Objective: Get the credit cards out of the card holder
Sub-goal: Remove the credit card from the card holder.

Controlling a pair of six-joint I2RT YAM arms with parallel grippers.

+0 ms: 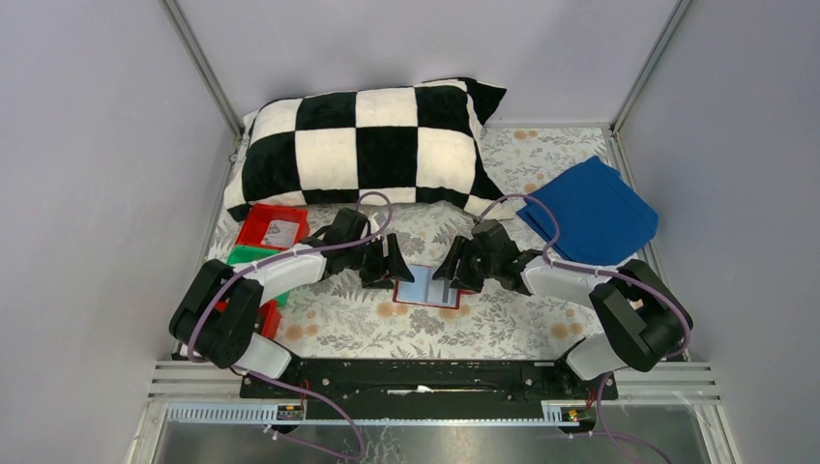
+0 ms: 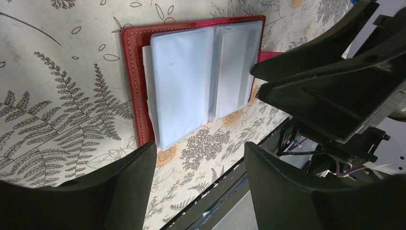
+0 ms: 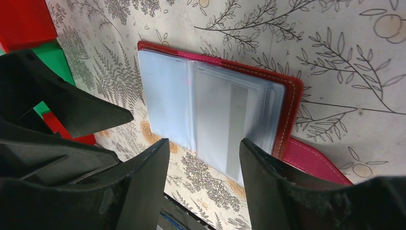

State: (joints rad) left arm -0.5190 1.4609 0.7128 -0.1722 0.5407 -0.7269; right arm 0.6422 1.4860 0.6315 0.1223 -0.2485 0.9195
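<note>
While left claw (image 2: pixel 200 149) and right claw (image 3: pixel 203 144) gape released, the stitched red card holder (image 2: pixel 136 86) shows cloudy rectangular sleeves (image 2: pixel 184 81).

Plain grey walls (image 1: pixel 97 145), seemingly cloth-covered table (image 1: pixel 435 333)

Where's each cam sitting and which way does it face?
Top external: above, behind the bases, looking down at the table; both arms show, left gripper and right gripper flanking the open card holder.
Left wrist: on the left arm, looking down past its own fingers; right gripper intrudes at right.
Right wrist: mirrored, own fingers low, left gripper at left.
Shared: all see the card holder.
</note>
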